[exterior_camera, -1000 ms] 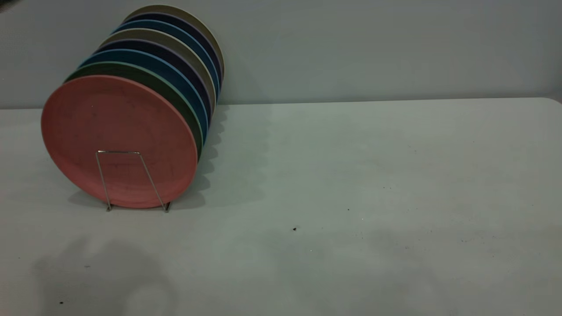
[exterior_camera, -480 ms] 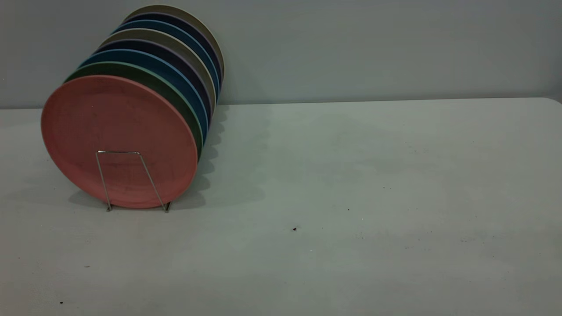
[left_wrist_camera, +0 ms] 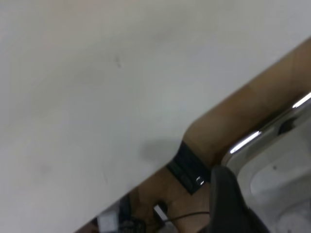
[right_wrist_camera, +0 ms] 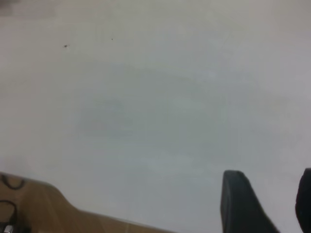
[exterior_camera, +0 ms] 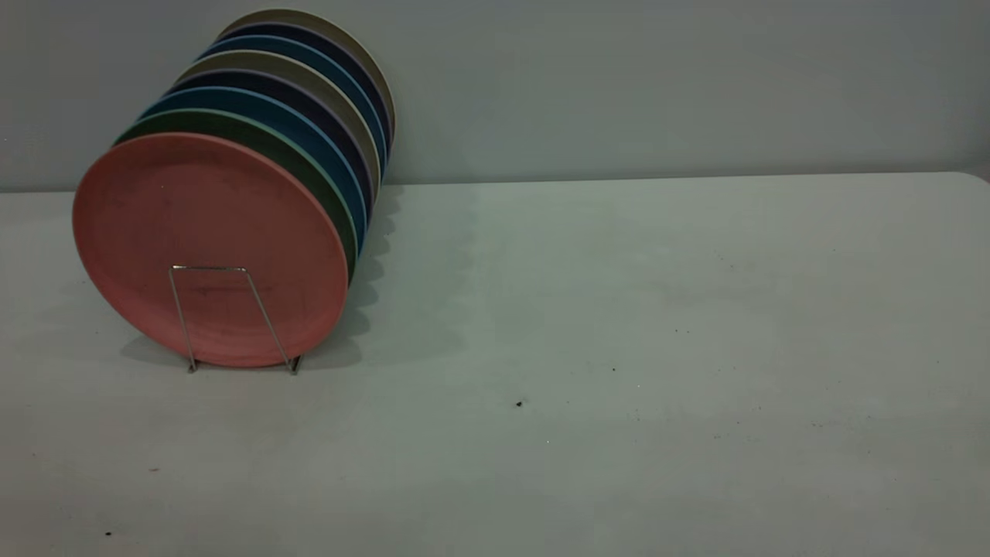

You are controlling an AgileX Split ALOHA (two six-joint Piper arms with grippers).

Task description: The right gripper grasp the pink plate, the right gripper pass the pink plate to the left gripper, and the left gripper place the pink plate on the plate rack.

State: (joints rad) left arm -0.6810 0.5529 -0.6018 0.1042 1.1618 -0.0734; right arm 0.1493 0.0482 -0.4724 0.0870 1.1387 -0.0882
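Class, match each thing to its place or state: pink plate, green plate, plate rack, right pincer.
Things:
1. pink plate
2. green plate
3. plate rack
4. right pincer

Places or states:
A. thin silver wire loop showing in front of the frontmost plate
B. directly behind the frontmost plate
C. frontmost in the row, standing on edge
D. open, holding nothing, above bare table

Pairs: 1-C, 2-B, 3-A, 4-D
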